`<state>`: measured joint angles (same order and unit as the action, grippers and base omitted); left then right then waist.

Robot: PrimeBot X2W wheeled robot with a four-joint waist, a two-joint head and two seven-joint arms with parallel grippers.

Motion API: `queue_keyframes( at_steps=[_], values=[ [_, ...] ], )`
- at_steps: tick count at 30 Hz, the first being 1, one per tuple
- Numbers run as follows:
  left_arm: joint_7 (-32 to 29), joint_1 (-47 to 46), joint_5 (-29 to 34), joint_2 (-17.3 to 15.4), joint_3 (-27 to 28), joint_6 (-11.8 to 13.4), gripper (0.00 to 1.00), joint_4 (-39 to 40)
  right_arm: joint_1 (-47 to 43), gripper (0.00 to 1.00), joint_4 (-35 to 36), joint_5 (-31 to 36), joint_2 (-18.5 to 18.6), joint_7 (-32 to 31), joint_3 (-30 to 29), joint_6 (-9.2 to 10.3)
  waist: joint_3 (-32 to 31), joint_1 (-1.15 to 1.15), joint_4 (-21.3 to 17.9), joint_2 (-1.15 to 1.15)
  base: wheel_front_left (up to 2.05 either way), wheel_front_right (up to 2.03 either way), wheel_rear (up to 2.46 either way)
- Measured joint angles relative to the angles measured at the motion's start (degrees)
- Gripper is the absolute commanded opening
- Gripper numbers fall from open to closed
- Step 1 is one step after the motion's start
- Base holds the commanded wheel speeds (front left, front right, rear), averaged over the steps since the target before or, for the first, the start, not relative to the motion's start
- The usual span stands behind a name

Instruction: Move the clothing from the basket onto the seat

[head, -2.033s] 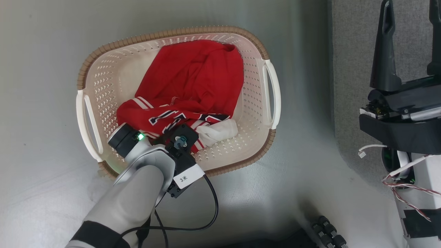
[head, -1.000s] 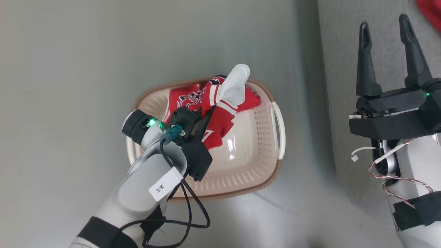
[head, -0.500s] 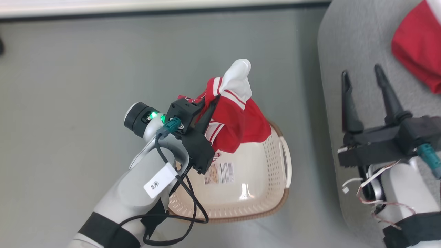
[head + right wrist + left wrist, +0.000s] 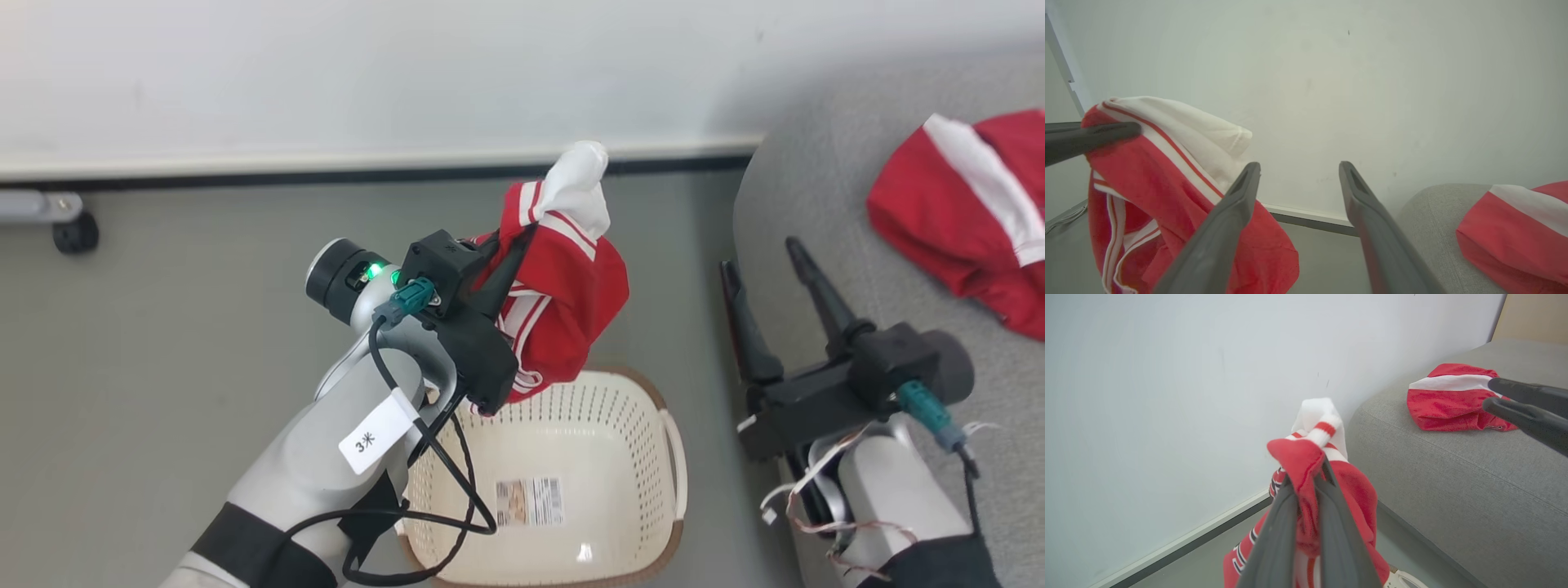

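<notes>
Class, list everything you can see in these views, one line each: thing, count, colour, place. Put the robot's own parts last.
basket: one, cream with brown rim, on the floor, no clothing in it
seat: one, light grey, at the right
held garment: one, red with white trim, held up over the basket
second garment: one, red with white stripe, lying on the seat
label: one, white, printed, on the basket's bottom
caster: one, black, by the wall at far left
floor: one, grey, under the basket
wall: one, white, behind
left gripper: one, dark fingers shut on the held garment
right gripper: one, dark fingers open, at the seat's edge
</notes>
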<state>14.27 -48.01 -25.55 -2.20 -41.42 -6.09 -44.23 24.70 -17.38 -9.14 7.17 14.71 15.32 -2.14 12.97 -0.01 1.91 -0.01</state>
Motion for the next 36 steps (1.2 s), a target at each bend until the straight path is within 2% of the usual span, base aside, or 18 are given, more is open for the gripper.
queue_keyframes(
  at_steps=[6,18,32,33,34,35,36],
  values=[
    [0.01,-0.21,-2.56,-0.01,-1.07,-0.04,0.0,1.04,-2.29,1.0,-3.68,0.0,-1.0,0.0,2.3,-1.45,-5.99,0.0,0.01,0.0,0.0,0.0,0.0],
    [0.02,2.04,-6.39,0.01,-4.34,0.62,0.0,5.57,-5.06,1.0,-7.54,-0.67,-2.07,0.0,6.73,-3.0,-14.46,0.0,0.05,0.0,0.0,0.0,0.0],
    [-1.07,4.27,-9.33,-0.07,-9.45,2.52,0.0,11.65,-2.11,1.0,-13.95,-0.68,-2.79,-0.01,11.99,-4.43,-17.8,0.01,3.04,0.01,0.0,0.0,0.0],
    [-1.08,4.39,-9.39,-0.08,-9.6,2.64,0.0,11.95,-1.54,0.96,-14.52,-0.68,-2.87,-0.01,12.61,-4.44,-17.88,0.01,3.28,0.01,0.0,0.0,0.0],
    [-1.14,4.67,-9.46,-0.08,-9.65,2.65,0.0,12.13,-1.15,0.55,-14.73,-0.8,-2.92,-0.01,13.04,-4.53,-17.96,0.01,3.49,0.01,0.0,0.0,0.0],
    [-1.24,5.02,-9.46,-0.05,-9.6,2.82,0.0,12.15,-0.7,0.43,-14.96,-1.11,-3.01,-0.01,13.5,-4.66,-18.03,0.01,3.67,0.01,0.0,0.0,0.0],
    [-1.44,5.34,-9.46,-0.1,-9.61,3.09,0.0,12.15,-0.31,0.22,-15.11,-1.4,-3.11,-0.01,13.81,-4.91,-18.09,0.01,3.81,0.01,0.0,0.0,0.0]
  ],
)
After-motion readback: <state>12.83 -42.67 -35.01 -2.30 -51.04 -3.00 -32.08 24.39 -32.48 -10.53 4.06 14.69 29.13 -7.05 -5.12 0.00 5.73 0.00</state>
